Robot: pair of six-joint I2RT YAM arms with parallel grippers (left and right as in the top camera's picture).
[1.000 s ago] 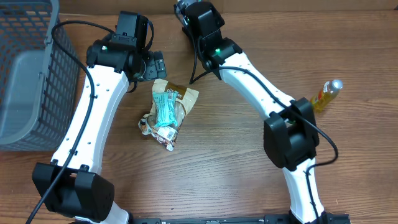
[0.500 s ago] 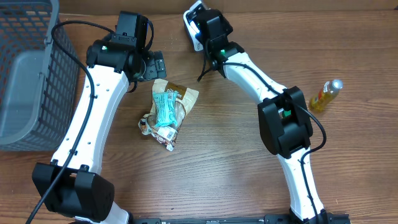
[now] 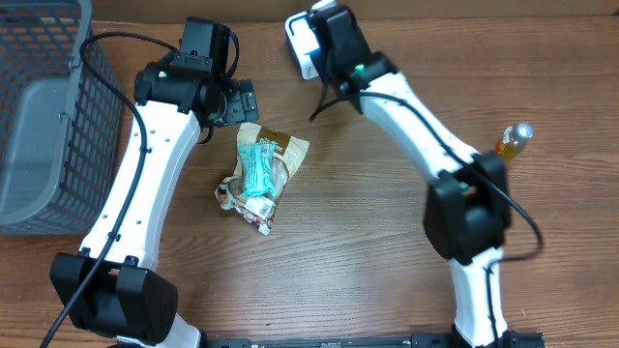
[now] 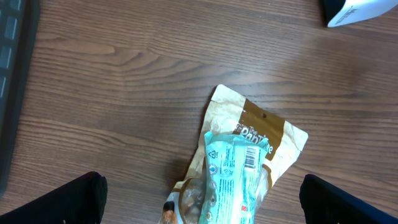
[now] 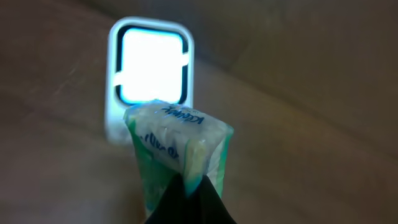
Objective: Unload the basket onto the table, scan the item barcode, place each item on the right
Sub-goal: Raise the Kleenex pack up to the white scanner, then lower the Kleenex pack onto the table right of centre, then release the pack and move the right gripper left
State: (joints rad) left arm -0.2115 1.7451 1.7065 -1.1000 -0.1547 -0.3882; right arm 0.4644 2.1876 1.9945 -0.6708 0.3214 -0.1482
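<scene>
- Overhead: my right gripper is at about 12 o'clock on the table, close against the white scanner. The wrist hides its jaws from here.
- Overhead: my left gripper is spread wide and holds nothing. A pile of packets lies on the wood at its 6 o'clock.
- Overhead: a grey basket stands at 9 o'clock, and a yellow bottle lies at 3 o'clock, well apart from the pile.
- Left wrist: the fingers sit far apart in the bottom corners with nothing between them. A teal packet lies on a brown pouch toward 6 o'clock, and a corner of the scanner shows at 1 o'clock.
- Right wrist: the jaws are pinched tight on a green-and-white packet, held upright. Its top edge overlaps the bottom of the scanner's lit window at 12 o'clock. I cannot tell whether the two touch.
</scene>
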